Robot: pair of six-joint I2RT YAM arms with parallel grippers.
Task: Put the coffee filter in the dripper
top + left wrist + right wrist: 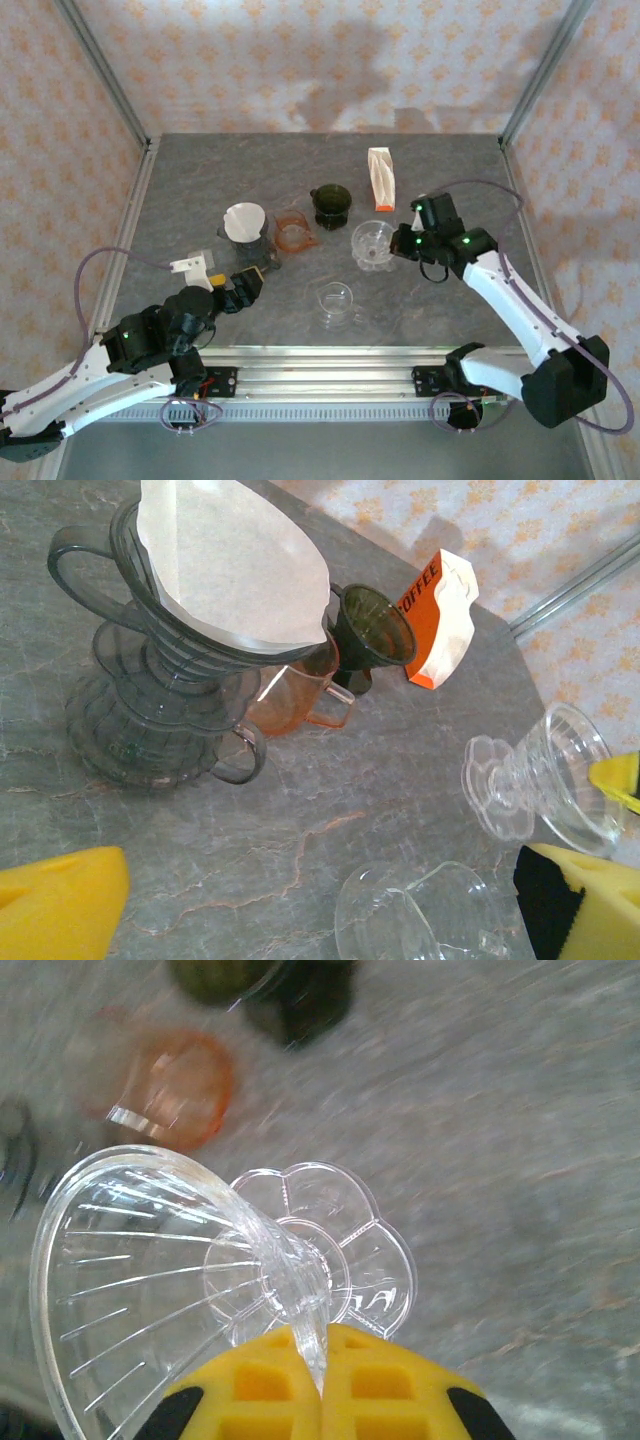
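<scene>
Coffee filter (243, 221) sits in grey dripper (150, 690), far from right end effector (320, 1355) (clamped on clear dripper (370, 245)).

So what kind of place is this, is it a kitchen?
Probably a robot practice booth, not a real kitchen: a left arm and right arm bolted to a rail at a grey table's edge, patterned walls on a metal frame, and coffee drippers laid out.

Robot lab test cell, not a home: grey stone-look tabletop (200, 180) boxed in w/ aluminium frame posts (102, 70) & floral-print backdrop panels (300, 60); left arm (100, 370) & right arm (520, 300) bolted to slotted rail (330, 385) at near edge.
</scene>
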